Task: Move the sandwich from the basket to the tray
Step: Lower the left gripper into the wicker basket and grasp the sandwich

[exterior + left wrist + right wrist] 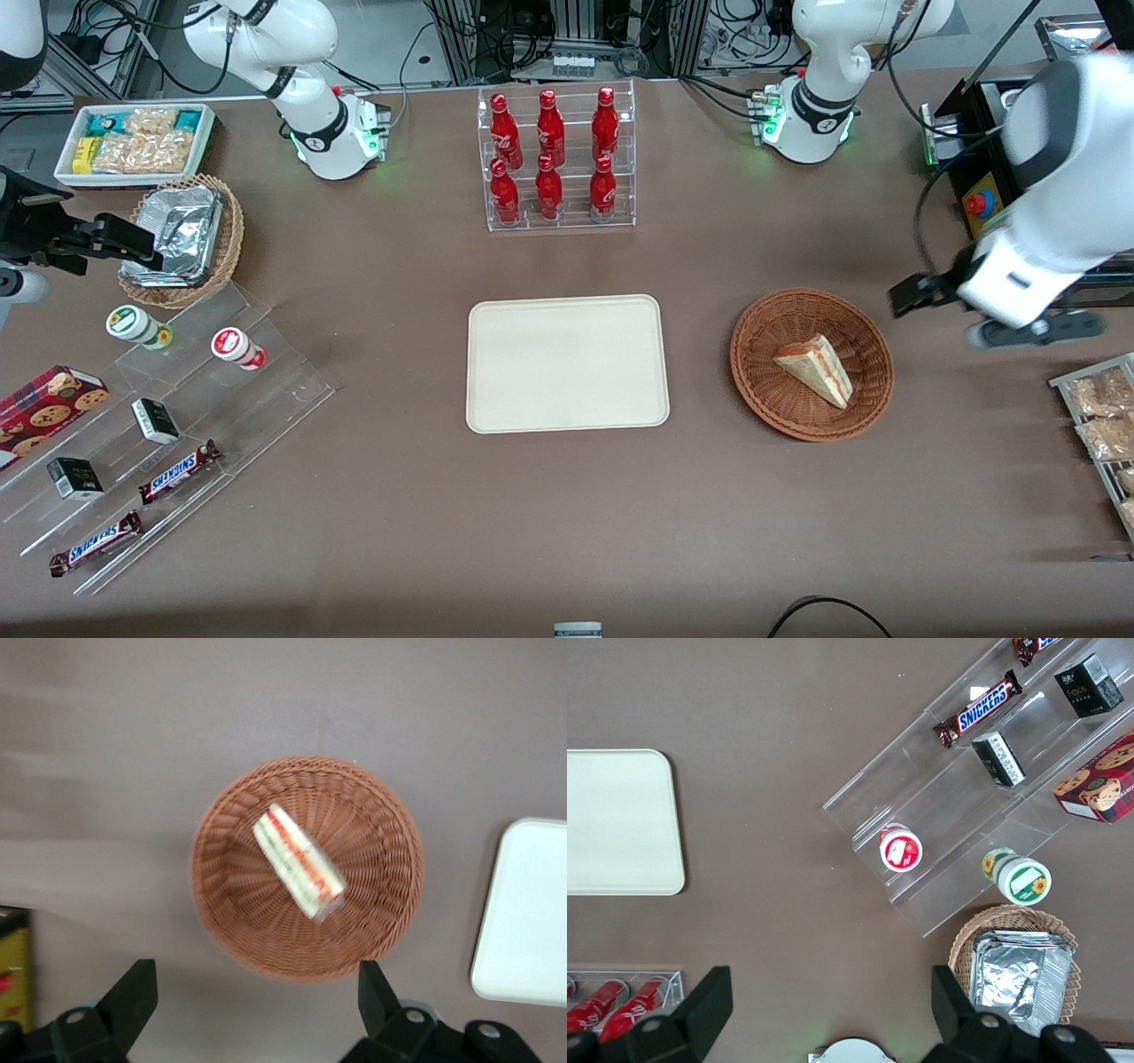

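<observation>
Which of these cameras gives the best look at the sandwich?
The left wrist view: the sandwich fills the basket centre, filling visible, the open gripper above it. The front view shows it smaller; the right wrist view misses it.

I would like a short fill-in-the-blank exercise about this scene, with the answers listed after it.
1. The sandwich lies in the ____.
2. The claw hangs above the basket with its fingers ____.
3. The cream tray holds ____.
4. The clear rack holds ____ red bottles.

Answers: basket; open; nothing; six
</observation>
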`<state>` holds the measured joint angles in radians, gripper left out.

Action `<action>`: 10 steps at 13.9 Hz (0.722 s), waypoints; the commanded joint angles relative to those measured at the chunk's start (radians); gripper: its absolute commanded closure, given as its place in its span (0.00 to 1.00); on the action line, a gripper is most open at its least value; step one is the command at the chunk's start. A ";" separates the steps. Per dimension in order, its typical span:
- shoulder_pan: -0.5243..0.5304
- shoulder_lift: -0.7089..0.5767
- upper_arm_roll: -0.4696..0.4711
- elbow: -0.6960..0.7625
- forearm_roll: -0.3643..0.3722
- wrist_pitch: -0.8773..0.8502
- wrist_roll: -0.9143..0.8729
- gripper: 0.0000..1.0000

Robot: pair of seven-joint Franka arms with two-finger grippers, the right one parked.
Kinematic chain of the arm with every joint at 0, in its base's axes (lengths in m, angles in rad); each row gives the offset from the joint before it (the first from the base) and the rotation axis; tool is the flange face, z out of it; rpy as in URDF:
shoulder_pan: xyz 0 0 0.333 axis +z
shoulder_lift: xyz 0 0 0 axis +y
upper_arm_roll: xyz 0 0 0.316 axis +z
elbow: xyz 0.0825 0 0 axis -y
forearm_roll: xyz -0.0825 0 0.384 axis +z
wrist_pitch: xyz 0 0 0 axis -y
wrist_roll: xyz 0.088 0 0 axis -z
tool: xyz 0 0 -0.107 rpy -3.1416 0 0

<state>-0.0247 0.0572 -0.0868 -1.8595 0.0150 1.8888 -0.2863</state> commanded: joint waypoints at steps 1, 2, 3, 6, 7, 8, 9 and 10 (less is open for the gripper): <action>-0.008 -0.045 -0.031 -0.237 0.019 0.270 -0.231 0.00; -0.008 -0.048 -0.043 -0.288 0.019 0.339 -0.308 0.00; -0.008 -0.045 -0.053 -0.331 0.019 0.410 -0.402 0.00; -0.009 0.010 -0.059 -0.365 0.020 0.507 -0.571 0.00; -0.009 0.035 -0.062 -0.365 0.020 0.509 -0.573 0.00; -0.009 0.064 -0.064 -0.365 0.020 0.526 -0.573 0.00; -0.009 0.088 -0.064 -0.366 0.020 0.551 -0.577 0.00; -0.009 0.113 -0.062 -0.366 0.020 0.561 -0.577 0.00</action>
<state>-0.0342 0.1205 -0.1439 -2.2268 0.0165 2.4075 -0.8290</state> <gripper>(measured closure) 0.000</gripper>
